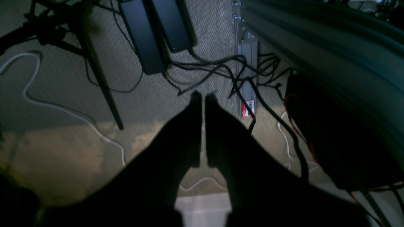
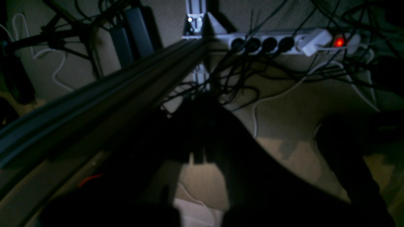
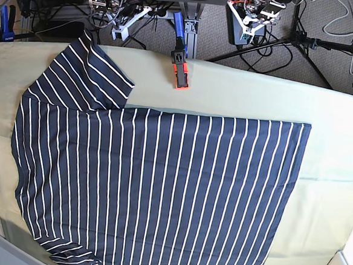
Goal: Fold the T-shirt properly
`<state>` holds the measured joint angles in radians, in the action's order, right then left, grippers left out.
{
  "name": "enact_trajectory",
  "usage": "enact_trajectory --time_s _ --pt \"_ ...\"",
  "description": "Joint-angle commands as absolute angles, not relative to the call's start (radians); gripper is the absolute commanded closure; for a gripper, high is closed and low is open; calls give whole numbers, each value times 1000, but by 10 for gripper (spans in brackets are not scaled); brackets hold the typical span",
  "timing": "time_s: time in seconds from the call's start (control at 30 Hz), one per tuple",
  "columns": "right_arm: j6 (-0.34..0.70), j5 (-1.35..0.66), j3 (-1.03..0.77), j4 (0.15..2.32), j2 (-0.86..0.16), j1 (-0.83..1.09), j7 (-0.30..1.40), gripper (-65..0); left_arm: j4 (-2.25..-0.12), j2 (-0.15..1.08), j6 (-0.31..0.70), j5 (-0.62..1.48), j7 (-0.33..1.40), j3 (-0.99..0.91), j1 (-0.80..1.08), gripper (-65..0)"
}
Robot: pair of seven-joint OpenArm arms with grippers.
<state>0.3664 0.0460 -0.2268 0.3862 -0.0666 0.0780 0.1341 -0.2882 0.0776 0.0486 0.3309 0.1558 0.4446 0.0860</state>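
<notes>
I see both the left gripper (image 1: 203,96) and right gripper (image 2: 199,104) clenched empty; T-shirt (image 3: 154,185) lies flat, away from either's fingers

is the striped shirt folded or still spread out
Spread out. The dark navy white-striped fabric T-shirt lies flat in one layer across the pale green cloth, one short sleeve extended toward the far left corner; no fold shows.

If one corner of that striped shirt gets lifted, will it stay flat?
Probably not. The T-shirt lies limp and flat on the cloth, so it would likely droop. Its sleeve may trail or fold over.
</notes>
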Motion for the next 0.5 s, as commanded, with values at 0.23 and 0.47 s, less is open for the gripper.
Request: enact_trajectory --time_s 0.23,0.47 --pt "310 45 -229 395 -72 81 123 0 -294 78 30 333 130 443 101 -20" --pt "310 45 -229 397 -72 81 123 0 -294 78 30 333 123 443 101 -20"
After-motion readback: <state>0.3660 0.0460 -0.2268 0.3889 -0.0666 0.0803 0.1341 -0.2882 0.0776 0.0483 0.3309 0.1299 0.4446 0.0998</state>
